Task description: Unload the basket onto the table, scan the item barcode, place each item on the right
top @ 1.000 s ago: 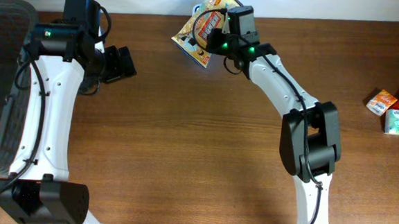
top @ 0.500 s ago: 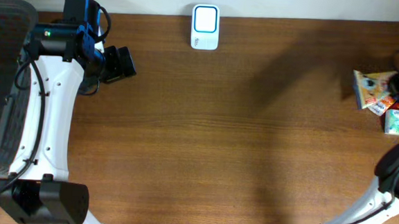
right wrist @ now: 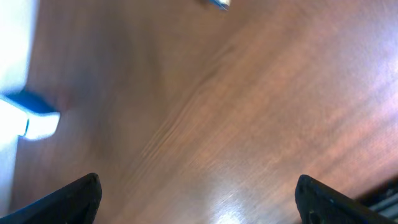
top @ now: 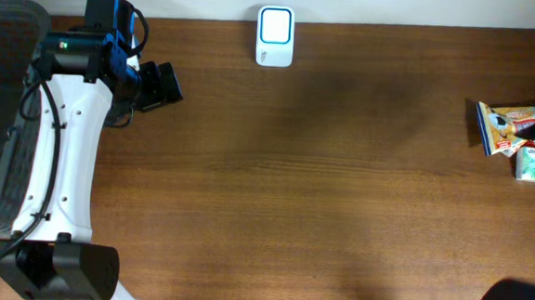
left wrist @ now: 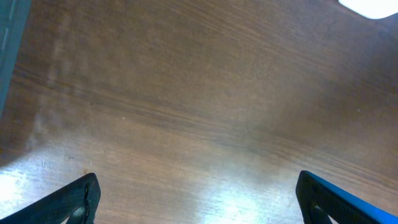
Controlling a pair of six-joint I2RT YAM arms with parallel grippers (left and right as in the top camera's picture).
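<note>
The snack packet (top: 504, 120) lies at the table's (top: 339, 192) 3 o'clock edge, just beside a small green-white box (top: 531, 163). Its barcode cannot be made out. The scanner (top: 274, 36) sits at 12 o'clock. Overhead, the right arm is almost wholly cut off. In its blurred wrist view the right gripper (right wrist: 198, 196) shows 2 fingertips wide apart with nothing between them. The left gripper (left wrist: 199, 199), at 10 o'clock, is likewise spread and empty.
</note>
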